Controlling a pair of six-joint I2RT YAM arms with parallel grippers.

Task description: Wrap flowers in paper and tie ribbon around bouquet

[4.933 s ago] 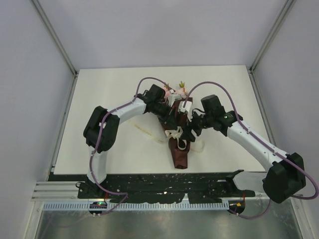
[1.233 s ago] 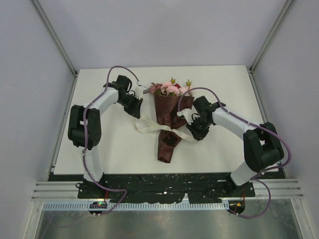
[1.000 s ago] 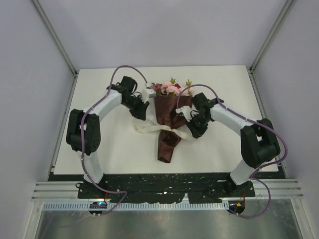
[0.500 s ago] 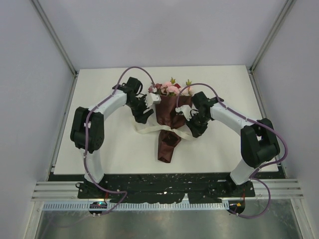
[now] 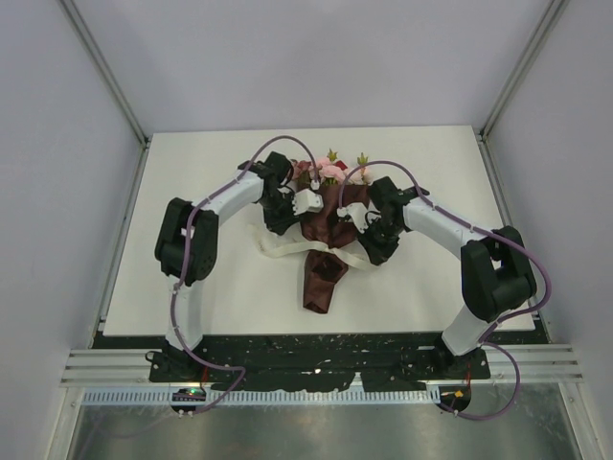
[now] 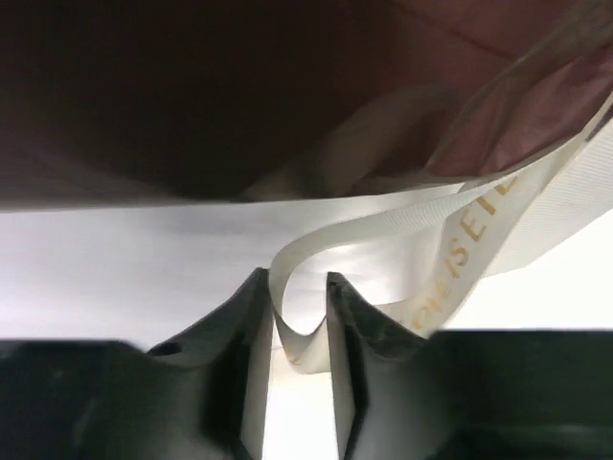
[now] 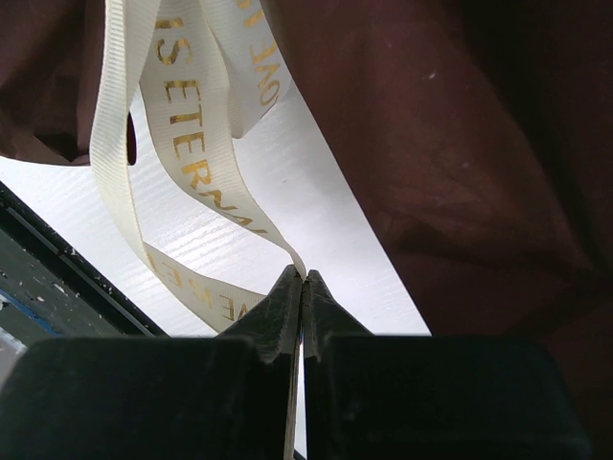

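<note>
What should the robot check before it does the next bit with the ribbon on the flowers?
1. Right gripper pinching the ribbon: ok, it is shut on it.
2. Ribbon loop between the jaws of the left gripper: ok.
3. Left gripper closed on that loop: not ok, the jaws stand apart.
4. Paper wrapped round the flowers: ok, blooms peek out at the top.
5. Ribbon knotted round the paper: cannot tell.

Ribbon (image 6: 450, 240), perhaps loose, inside left tool (image 6: 295, 280)
</note>
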